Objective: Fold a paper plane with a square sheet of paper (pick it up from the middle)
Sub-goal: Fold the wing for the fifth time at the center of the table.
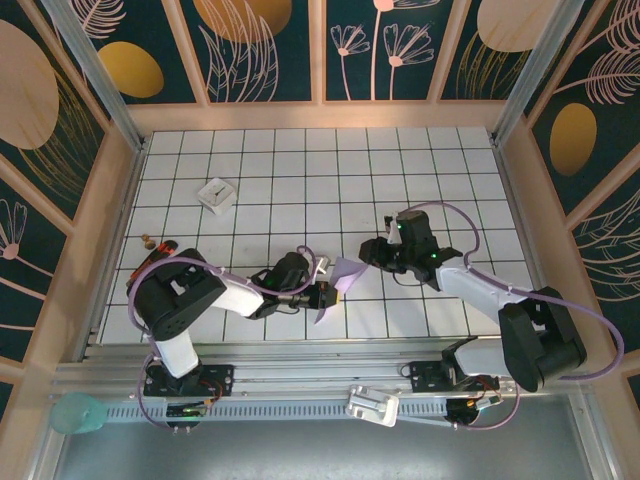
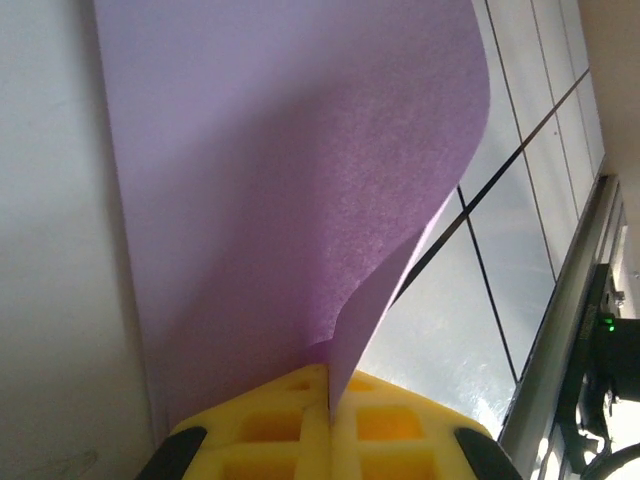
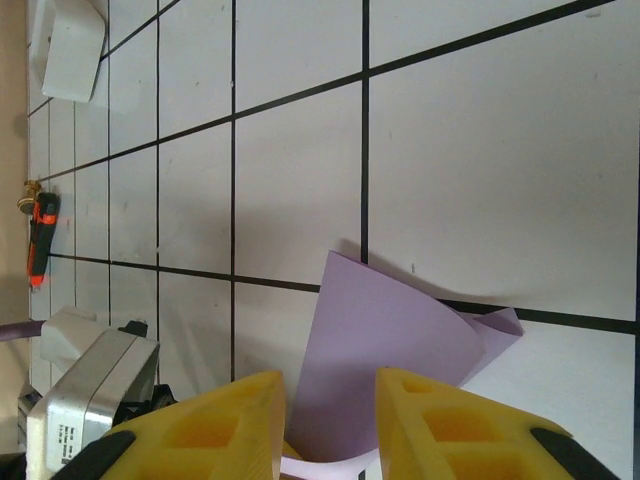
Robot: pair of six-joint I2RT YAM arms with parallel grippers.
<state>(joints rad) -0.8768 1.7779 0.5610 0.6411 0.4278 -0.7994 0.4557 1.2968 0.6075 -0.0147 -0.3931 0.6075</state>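
The square sheet of paper [image 1: 345,272] is lavender and stands curled up off the tiles between my two grippers. My left gripper [image 1: 322,290] is shut on its lower edge. In the left wrist view the yellow fingertips [image 2: 290,420] pinch the sheet [image 2: 280,180], which bends over to the right above them. My right gripper [image 1: 372,250] is at the sheet's right side. Its yellow fingers [image 3: 440,420] stand apart around the gripper's middle [image 3: 330,410], and the curled paper [image 3: 385,330] rises loose in the gap. The paper plane is not yet folded.
A small white block with a dark mark [image 1: 216,194] lies at the back left, also seen as the block [image 3: 70,40] in the right wrist view. A small orange and black object [image 1: 160,243] sits near the left wall. Wooden walls enclose the tiled floor [image 1: 400,170].
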